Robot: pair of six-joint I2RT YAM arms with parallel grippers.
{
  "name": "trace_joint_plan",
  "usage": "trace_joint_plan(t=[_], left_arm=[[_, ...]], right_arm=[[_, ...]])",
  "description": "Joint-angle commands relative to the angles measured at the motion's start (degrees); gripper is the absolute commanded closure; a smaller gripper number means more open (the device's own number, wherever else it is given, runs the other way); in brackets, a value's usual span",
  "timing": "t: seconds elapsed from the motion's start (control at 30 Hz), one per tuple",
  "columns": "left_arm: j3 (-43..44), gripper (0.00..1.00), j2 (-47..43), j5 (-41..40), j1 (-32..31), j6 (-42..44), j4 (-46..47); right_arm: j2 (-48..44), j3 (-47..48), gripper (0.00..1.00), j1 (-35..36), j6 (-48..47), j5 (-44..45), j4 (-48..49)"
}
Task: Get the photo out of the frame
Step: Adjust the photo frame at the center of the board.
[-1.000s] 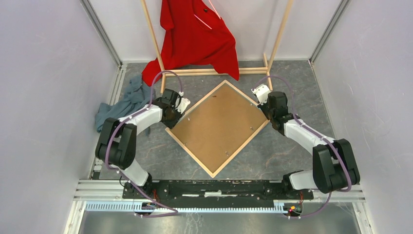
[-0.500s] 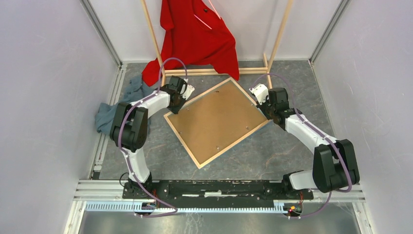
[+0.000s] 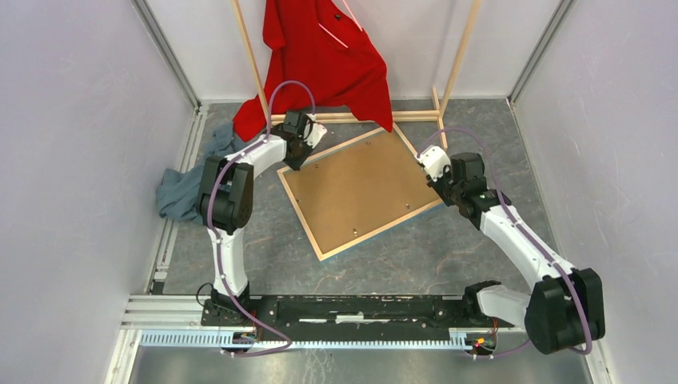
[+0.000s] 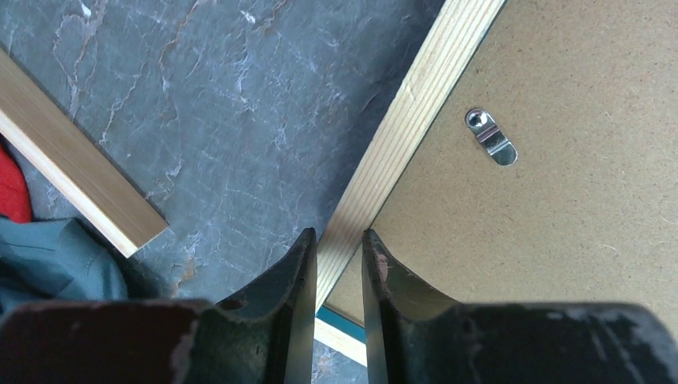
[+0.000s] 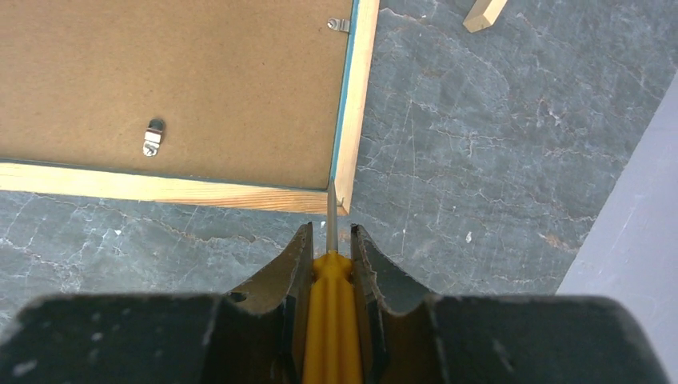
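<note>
Closest to you, your right gripper (image 5: pixel 329 236) is clamped on a yellow-handled screwdriver (image 5: pixel 329 320), and the metal tip is touching the right-hand corner of the frame (image 3: pixel 382 229). That frame is lying face down on the grey surface (image 3: pixel 416 256), skewed, sitting between your two arms. Its brown backing board (image 3: pixel 360 188) faces up with small metal clips (image 5: pixel 152 138) on it, so the photo is hidden underneath. Further out, your left gripper (image 4: pixel 338 238) is at the frame's far left corner, fingers close on either side of the pale wood rail. I can't tell whether they're actually pinching it. Beyond that there's the wooden rack (image 3: pixel 344 118), a red garment (image 3: pixel 320 56) hanging on it, and a grey-blue cloth (image 3: pixel 188 180) heaped at the left.
</note>
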Motion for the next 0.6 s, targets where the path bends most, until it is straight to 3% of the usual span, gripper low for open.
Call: trace_joint_plan(t=[0.0,0.07,0.3,0.43,0.57], left_arm=[[2.6,0.72,0.4,3.7,-1.2,-0.3,1.9],[2.4,0.67,-0.7,3.9,-1.2,-1.3,1.9],[-2.6,0.33,-10.1,2.5,-0.8,-5.7,3.9],[-6.4,0.29,-15.8,2.1,-0.5,-9.0,4.2],[-10.5,0.27,-22.4,9.1,-1.0,-10.1,3.5]], right_arm=[[-4.4,-1.4,1.0,0.0,-0.7,-1.0,0.5],[-5.4,-1.6,1.0,0.0,-0.7,0.5,2.0],[-1.8,1.5,1.0,0.0,0.0,6.7,8.2],[2.8,3.7,1.0,0.0,1.3,8.3,10.4],[3.4,3.0,1.0,0.0,1.6,4.8,10.0]])
